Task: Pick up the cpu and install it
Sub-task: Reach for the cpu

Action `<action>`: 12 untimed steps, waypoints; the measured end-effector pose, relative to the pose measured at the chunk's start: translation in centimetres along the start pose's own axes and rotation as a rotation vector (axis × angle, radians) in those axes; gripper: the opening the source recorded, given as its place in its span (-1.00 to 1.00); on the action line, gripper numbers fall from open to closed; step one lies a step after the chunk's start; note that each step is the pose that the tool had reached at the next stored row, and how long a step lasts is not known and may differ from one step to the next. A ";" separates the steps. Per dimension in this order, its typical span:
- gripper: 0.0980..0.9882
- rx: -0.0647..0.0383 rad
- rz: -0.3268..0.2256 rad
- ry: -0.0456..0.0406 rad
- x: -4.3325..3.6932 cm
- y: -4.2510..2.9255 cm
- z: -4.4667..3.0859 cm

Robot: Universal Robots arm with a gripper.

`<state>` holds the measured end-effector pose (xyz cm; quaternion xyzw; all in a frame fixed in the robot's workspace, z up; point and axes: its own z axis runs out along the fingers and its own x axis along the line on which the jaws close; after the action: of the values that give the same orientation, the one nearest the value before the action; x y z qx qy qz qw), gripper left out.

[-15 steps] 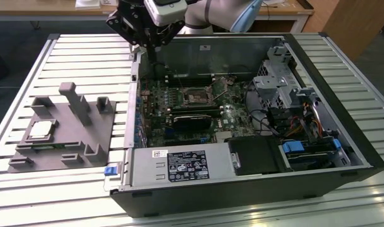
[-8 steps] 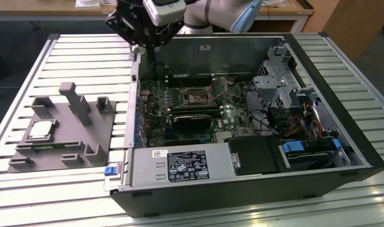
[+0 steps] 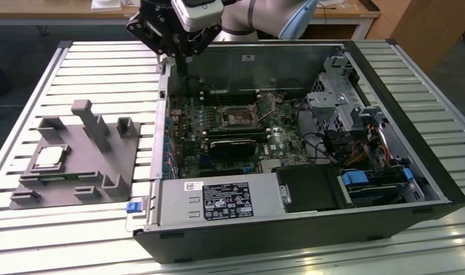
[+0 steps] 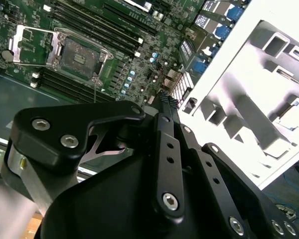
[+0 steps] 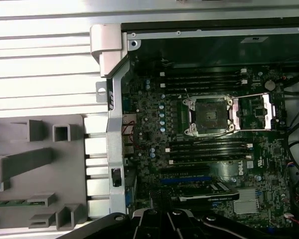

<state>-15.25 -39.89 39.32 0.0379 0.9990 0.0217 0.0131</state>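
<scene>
The cpu (image 3: 50,157), a small square chip with a silver top, lies in a pocket of the grey fixture plate (image 3: 71,172) at the exterior view's left. My gripper (image 3: 177,52) hangs over the far left corner of the open computer case (image 3: 293,229), well apart from the cpu. Its black fingers (image 4: 165,149) meet at the tip and hold nothing. The motherboard socket (image 5: 209,115) stands open with its metal frame lifted and is bare inside; it also shows as the socket (image 3: 238,116) and the socket (image 4: 79,55).
The case holds memory slots (image 5: 204,82), a black card (image 3: 234,144), a power supply (image 3: 217,201), drive cages (image 3: 339,109) and cables. The fixture plate (image 5: 40,164) has upright posts (image 3: 90,123). Everything rests on a slatted metal table (image 3: 102,63).
</scene>
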 end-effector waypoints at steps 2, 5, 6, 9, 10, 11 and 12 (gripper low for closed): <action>-0.98 0.000 0.000 0.0000 0.05 0.00 0.00; -0.98 0.000 0.000 0.0000 0.10 -0.01 0.00; -0.98 0.000 0.000 0.0000 0.12 -0.01 0.00; -0.98 0.000 0.000 0.0000 0.18 -0.01 0.00; -0.98 0.000 0.000 0.0000 0.20 -0.01 0.00; -0.98 0.000 0.000 0.0000 0.22 -0.02 -0.01; -0.98 0.000 0.000 0.0000 0.24 -0.02 -0.01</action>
<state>-15.49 -39.89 39.32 0.0379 0.9990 0.0217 0.0131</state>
